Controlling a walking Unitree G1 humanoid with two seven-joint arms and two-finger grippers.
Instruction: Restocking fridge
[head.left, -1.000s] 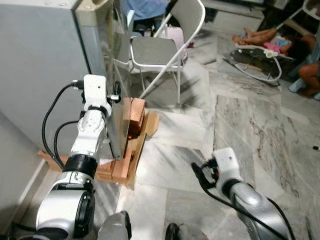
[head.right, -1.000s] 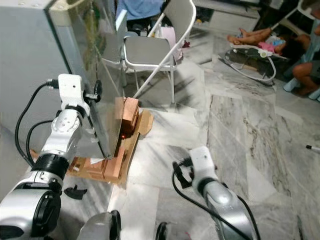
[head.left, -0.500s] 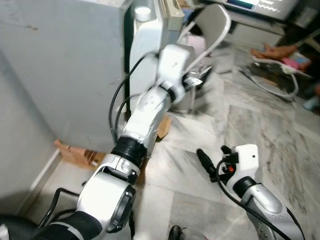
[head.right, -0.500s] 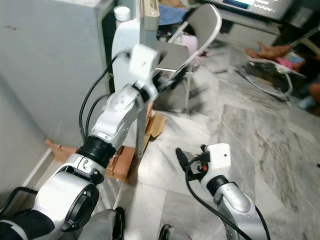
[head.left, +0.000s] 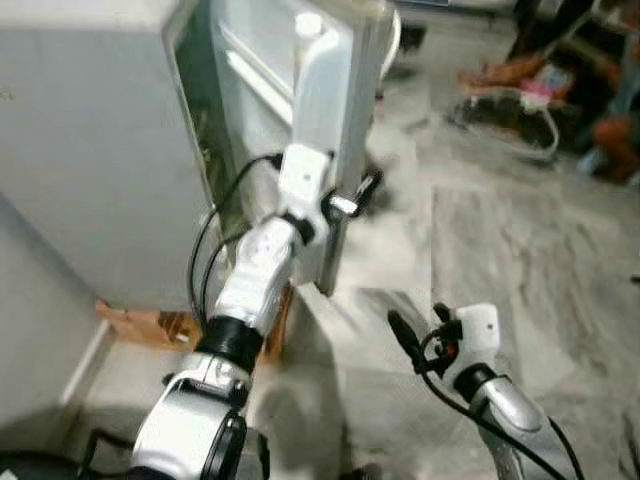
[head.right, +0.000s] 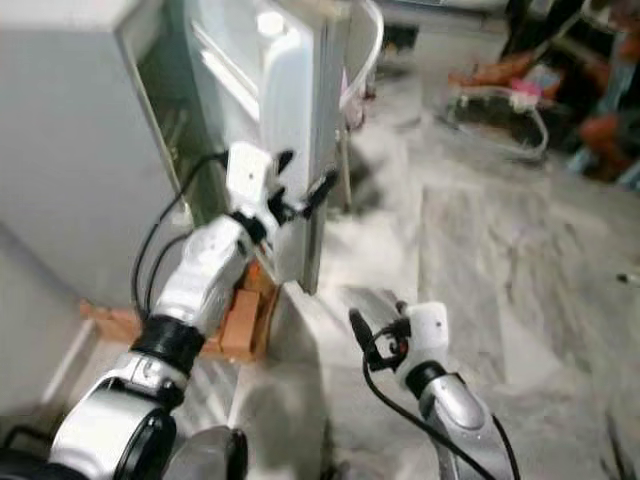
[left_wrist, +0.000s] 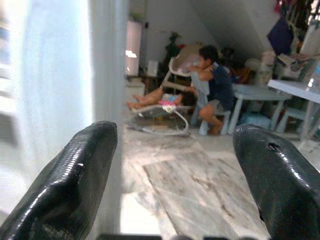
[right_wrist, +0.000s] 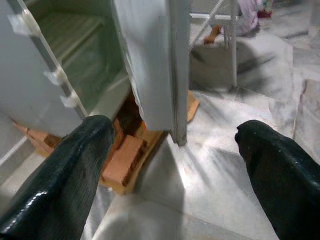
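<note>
I had the left gripper (head.left: 352, 195) spread wide against the upright free edge of the fridge door (head.left: 335, 110), farther out than the open right gripper (head.left: 420, 335).

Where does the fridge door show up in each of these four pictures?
Left eye view: fridge door top centre, swung open beside the left hand.
Right eye view: top centre.
Left wrist view: pale blurred slab along one side.
Right wrist view: its lower edge, centre.
Shared landmark: bricks under the fridge.
</note>
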